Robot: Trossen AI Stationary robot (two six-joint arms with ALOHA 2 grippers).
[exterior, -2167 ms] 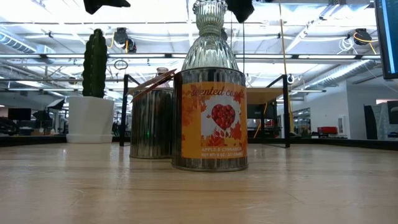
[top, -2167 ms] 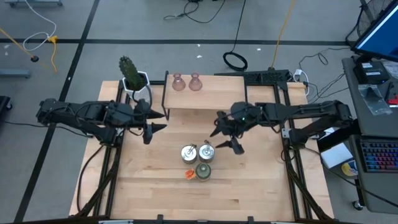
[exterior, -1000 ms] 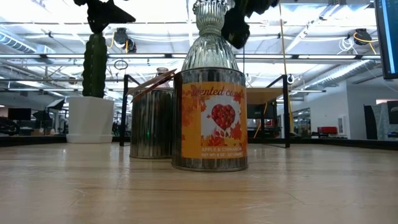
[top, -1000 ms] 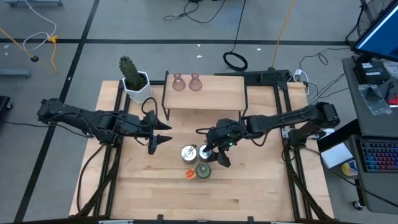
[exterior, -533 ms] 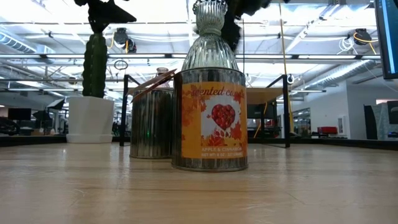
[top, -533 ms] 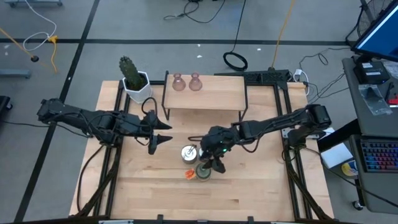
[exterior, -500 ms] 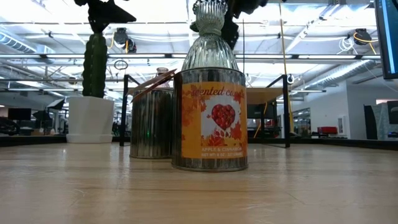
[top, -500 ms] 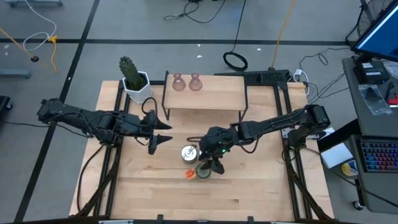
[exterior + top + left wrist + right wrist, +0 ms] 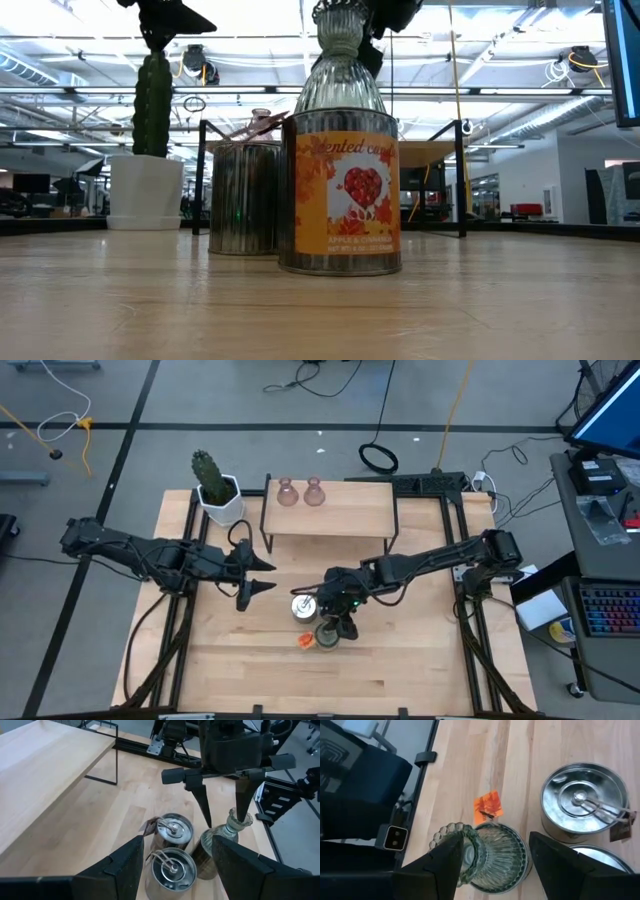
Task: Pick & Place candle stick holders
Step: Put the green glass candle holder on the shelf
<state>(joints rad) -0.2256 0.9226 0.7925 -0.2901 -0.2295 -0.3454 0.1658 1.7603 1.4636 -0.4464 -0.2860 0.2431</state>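
Right gripper (image 9: 492, 852) is hanging straight over a ribbed greenish glass holder (image 9: 480, 856), fingers (image 9: 439, 865) spread and sitting either side of its scalloped rim, can't tell if they're touching. Orange tag (image 9: 488, 806) is lying on the wooden table (image 9: 530, 750) just beside it. Two silvery lidded tins (image 9: 585, 801) are sitting near the holder, one partly hidden behind a finger.

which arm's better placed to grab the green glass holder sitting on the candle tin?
Right. The right gripper is directly above the green glass holder, open fingers straddling its neck. The left gripper waits open, off to the side of the tins, apart from everything.
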